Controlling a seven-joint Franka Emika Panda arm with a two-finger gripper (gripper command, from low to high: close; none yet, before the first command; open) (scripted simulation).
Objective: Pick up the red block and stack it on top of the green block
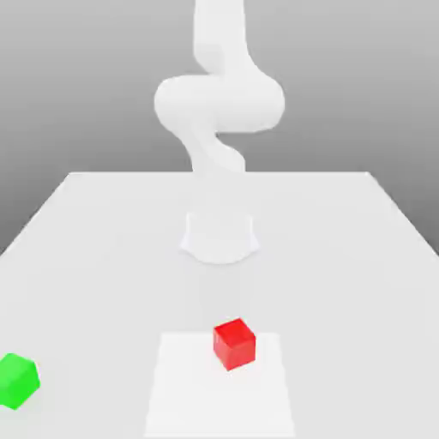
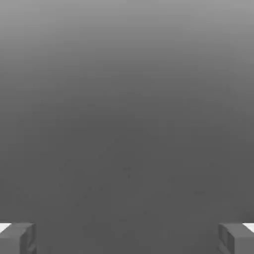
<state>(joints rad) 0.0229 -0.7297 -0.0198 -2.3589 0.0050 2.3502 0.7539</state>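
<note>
A: Table (image 1: 103,223) white all over, paler square patch (image 1: 189,394) near the front, arm (image 1: 219,103) rising at 12 o'clock. 0 obstacles between the 2 blocks.

B: Gripper (image 2: 127,238) spread wide, fingertips (image 2: 17,238) far apart, gripping and touching nothing.

A: Red block (image 1: 234,343) sits on that patch, turned slightly. Green block (image 1: 17,381) well apart, toward 9 o'clock of it, at the exterior view's edge.

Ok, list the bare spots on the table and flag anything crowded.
Bare table runs between the arm base and the red block, and across the exterior view's right. Another free stretch separates the red block from the green block. Nothing is crowded; the blocks sit well apart.
</note>
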